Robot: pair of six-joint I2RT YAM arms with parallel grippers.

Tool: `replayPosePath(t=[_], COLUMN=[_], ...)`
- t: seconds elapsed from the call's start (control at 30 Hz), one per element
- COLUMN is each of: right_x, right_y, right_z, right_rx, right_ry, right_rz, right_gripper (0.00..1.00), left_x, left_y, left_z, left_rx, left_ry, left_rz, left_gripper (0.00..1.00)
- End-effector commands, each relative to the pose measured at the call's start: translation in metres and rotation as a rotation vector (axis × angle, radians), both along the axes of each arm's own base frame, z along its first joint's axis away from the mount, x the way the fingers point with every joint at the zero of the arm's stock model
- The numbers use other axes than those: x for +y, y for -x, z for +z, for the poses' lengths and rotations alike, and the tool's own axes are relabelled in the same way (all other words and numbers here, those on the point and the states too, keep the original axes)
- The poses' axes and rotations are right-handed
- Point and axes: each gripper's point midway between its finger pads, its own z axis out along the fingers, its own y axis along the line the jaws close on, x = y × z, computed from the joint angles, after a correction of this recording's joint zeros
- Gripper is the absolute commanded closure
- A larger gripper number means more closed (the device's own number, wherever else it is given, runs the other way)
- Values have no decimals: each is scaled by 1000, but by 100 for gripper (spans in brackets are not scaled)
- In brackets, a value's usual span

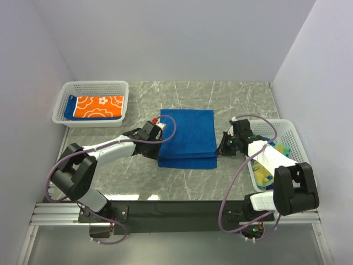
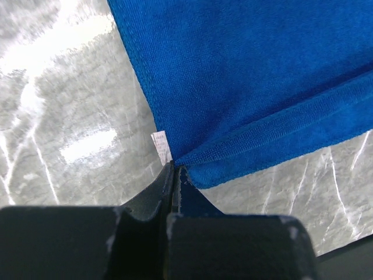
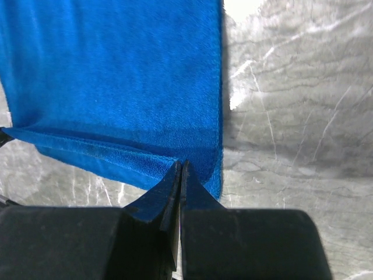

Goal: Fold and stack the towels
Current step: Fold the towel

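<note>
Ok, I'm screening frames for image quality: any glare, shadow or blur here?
Left wrist: white glare patches on the table, left tool dark and soft. Right wrist: the blue towel shadows the table beside it, glare at the top. Top external: white glare at the table's front edge, sharp.

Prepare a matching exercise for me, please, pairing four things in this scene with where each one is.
Things:
1. blue towel
2. orange towel
3. left fingers
4. right basket

Places:
A. inside the far-left basket
B. shut on the blue towel's edge
C. middle of the table
D. at the table's right edge

Pairs: 1-C, 2-A, 3-B, 4-D
</note>
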Motion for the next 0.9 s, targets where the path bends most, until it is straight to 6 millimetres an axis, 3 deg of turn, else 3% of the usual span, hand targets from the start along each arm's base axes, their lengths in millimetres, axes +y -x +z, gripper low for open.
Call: replayPosePath(t=[0.0, 0.2, 0.47, 0.73, 0.87], right_x=[-9, -21, -23, -20, -20], right_y=[-7, -17, -6, 13, 21], right_z=[0, 33, 56, 41, 20], right_rx=[-22, -117, -174, -141, -90], right_ry=[33, 88, 62, 39, 37], right_rz=[-38, -68, -98, -94, -96], right_gripper=[100, 100, 100, 100, 100], left_x=[1, -5, -4, 7, 7], left_y=[-1, -9, -6, 2, 10], left_z=[3, 31, 58, 47, 29], left_rx=[9, -36, -77, -62, -18], left_ry=[-11, 18, 46, 7, -2], left_rz=[17, 8, 1, 17, 10], left_gripper=[100, 100, 99, 100, 99])
